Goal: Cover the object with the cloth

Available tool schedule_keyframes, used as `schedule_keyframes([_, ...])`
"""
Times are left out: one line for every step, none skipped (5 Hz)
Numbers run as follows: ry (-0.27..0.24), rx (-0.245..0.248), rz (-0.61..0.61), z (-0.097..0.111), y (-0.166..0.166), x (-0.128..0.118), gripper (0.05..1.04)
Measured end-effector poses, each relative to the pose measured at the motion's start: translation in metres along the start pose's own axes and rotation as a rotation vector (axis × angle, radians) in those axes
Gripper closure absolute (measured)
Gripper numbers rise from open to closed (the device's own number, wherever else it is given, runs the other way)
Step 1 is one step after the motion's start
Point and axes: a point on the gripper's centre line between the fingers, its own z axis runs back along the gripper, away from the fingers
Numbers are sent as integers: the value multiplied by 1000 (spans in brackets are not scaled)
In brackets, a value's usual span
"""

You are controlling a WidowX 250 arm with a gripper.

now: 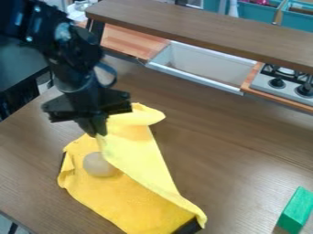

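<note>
Near pale round object (98,165), gripper (97,131) points down, pinching yellow cloth (139,157).

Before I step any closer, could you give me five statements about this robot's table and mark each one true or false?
1. The gripper is holding the green block. False: it is holding the yellow cloth.
2. The pale round object is completely hidden. False: it shows plainly, with yellow cloth around it.
3. The green block is apart from the cloth. True.
4. The cloth lies flat everywhere. False: part of it is raised and folded over toward the gripper.
5. A stove with dark knobs is behind the work area. True.
</note>
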Motion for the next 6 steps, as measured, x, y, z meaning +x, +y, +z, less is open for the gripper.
schedule_keyframes([-12,6,-1,3,16,2,1033])
schedule_keyframes([-3,33,-10,1,30,0,1012])
schedule_keyframes([19,86,-11,-2,43,-3,864])
schedule_keyframes([73,167,-30,-3,49,-7,603])
schedule_keyframes([180,264,-65,-2,41,-2,300])
schedule_keyframes([225,333,-90,4,24,12,86])
